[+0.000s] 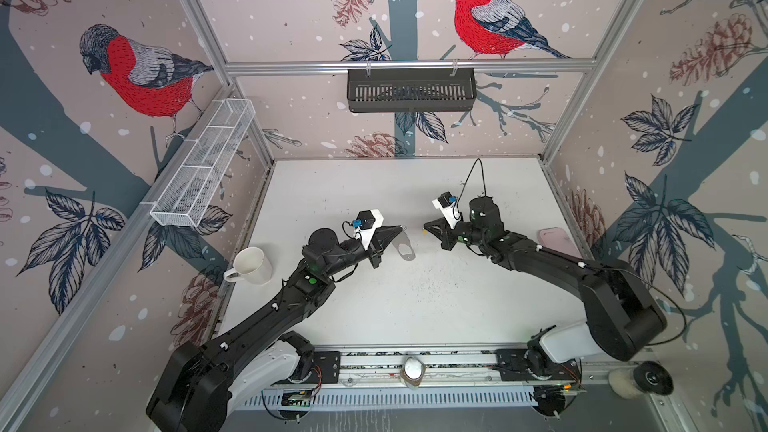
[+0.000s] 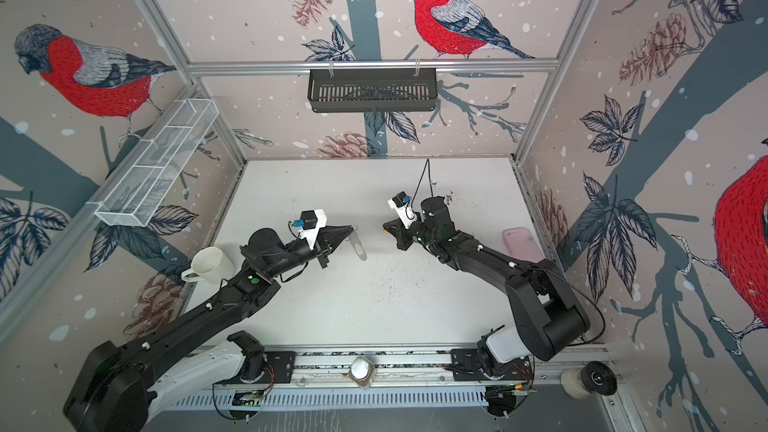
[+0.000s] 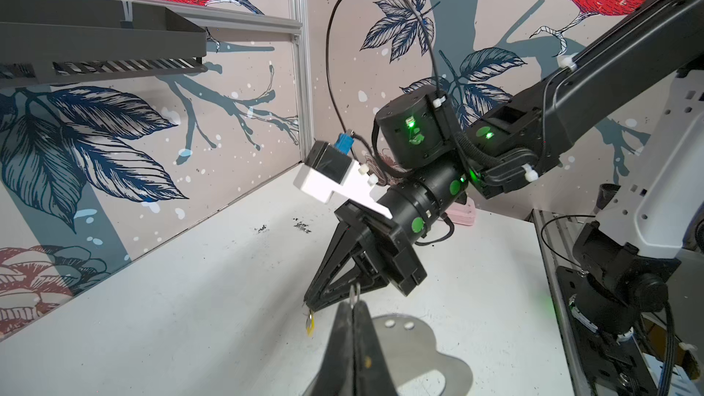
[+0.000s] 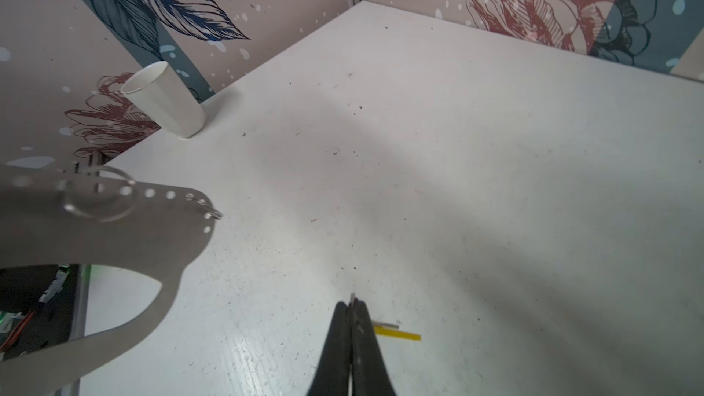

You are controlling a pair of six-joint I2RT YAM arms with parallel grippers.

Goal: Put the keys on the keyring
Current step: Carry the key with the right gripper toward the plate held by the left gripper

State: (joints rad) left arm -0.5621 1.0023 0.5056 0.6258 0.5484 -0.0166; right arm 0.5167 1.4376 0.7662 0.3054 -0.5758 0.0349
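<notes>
Mid-table, the left gripper (image 3: 352, 308) pinches the keyring (image 3: 415, 340) up by a ring, so the right gripper (image 4: 352, 304), clamping the keys (image 4: 396, 334), can thread them.

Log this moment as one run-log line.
left gripper: shut on keyring, lifted | right gripper: shut on keys | keys off keyring, apart | mug: untouched
</notes>
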